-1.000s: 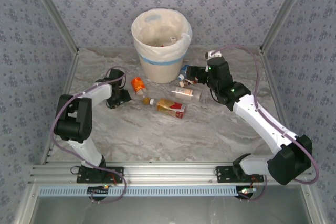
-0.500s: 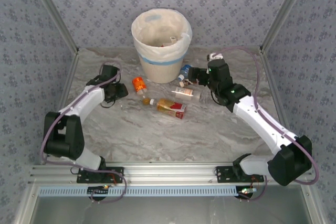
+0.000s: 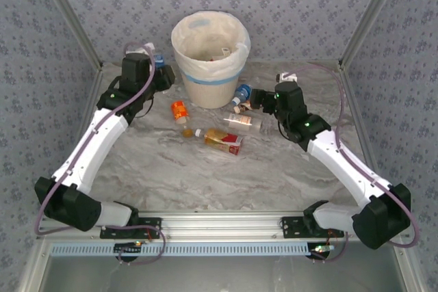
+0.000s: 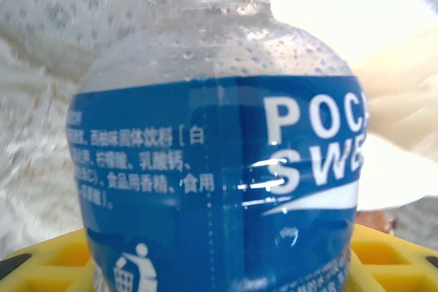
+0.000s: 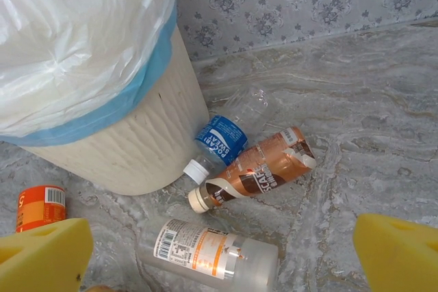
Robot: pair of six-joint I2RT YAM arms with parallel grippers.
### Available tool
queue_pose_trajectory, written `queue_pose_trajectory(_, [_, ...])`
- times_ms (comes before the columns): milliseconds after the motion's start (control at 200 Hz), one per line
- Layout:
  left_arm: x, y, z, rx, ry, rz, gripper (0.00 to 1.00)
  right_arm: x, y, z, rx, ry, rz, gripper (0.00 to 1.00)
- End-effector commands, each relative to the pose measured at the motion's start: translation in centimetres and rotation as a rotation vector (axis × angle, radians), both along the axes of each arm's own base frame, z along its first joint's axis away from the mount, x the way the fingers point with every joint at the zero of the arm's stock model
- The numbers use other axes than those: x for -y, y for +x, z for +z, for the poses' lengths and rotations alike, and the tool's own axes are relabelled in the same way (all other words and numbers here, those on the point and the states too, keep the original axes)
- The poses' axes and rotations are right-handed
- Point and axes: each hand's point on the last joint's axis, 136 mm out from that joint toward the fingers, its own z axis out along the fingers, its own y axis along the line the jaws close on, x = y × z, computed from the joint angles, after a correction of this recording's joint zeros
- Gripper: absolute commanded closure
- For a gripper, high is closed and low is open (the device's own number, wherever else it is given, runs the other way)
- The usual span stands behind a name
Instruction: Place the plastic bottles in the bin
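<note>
Pinches a blue-labelled Pocari Sweat bottle in the left end effector beside the bin. Holds the right end effector spread wide near a brown-labelled bottle.

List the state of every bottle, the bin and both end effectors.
bin, upright, lined, items inside.
left end effector, shut on held bottle, raised beside bin.
held bottle, blue-labelled, gripped off the table.
right end effector, open, empty.
orange bottle, lying.
red-label bottle, lying.
white-label bottle, lying.
blue-label bottle, lying at bin's foot.
brown bottle, lying, capped.
</note>
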Motion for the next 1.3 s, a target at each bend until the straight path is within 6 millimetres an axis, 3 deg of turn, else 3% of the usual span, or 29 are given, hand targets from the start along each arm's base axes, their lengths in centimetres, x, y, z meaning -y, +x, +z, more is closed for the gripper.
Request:
queue_pose_trajectory(0, [-0.2,1.4,5.8,0.21,-0.024,0.038,0.59,1.3,-0.7,1.2,0.027,0.018,-0.046,0.0])
queue_pose_trajectory(140, [0.8,3.2,9.5,0.362,-0.121,0.034,0.57,2.0,-1.5,1.4,0.038,0.021,-0.063,0.0])
queue_pose_trajectory(280, [4.4,6.0,11.6,0.409,-0.157,-0.086,0.56,2.6,-2.1,1.5,0.044,0.032,-0.078,0.0])
queue_pose_trajectory(545, [6.6,11.5,10.6,0.341,-0.099,-0.091,0.57,3.3,-3.0,2.0,0.048,0.032,-0.091,0.0])
queue_pose_trajectory(565, [6.7,11.7,11.4,0.356,-0.103,-0.089,0.57,3.4,-3.1,2.0,0.05,0.031,-0.094,0.0])
queue_pose_trajectory(610, [6.9,12.5,11.2,0.346,-0.099,-0.087,0.58,3.5,-3.2,2.1,0.052,0.028,-0.096,0.0])
queue_pose_trajectory(795, [8.4,14.6,8.6,0.276,-0.098,-0.093,0.58,4.2,-3.8,2.2,0.053,0.02,-0.11,0.0])
queue_pose_trajectory(855, [8.8,15.1,7.6,0.248,-0.087,-0.093,0.53,4.4,-3.9,2.2,0.052,0.011,-0.116,0.0])
queue_pose_trajectory(974, [8.5,15.9,5.9,0.17,-0.048,-0.06,0.32,4.7,-4.2,2.3,0.053,-0.002,-0.118,0.0])
queue_pose_trajectory(1079, [9.0,16.0,5.6,0.133,-0.008,-0.076,0.15,4.8,-4.1,2.2,0.05,-0.006,-0.119,0.0])
queue_pose_trajectory(1294, [10.4,14.7,6.8,0.133,0.043,-0.144,0.03,5.3,-3.9,1.5,0.022,-0.061,-0.121,0.0])
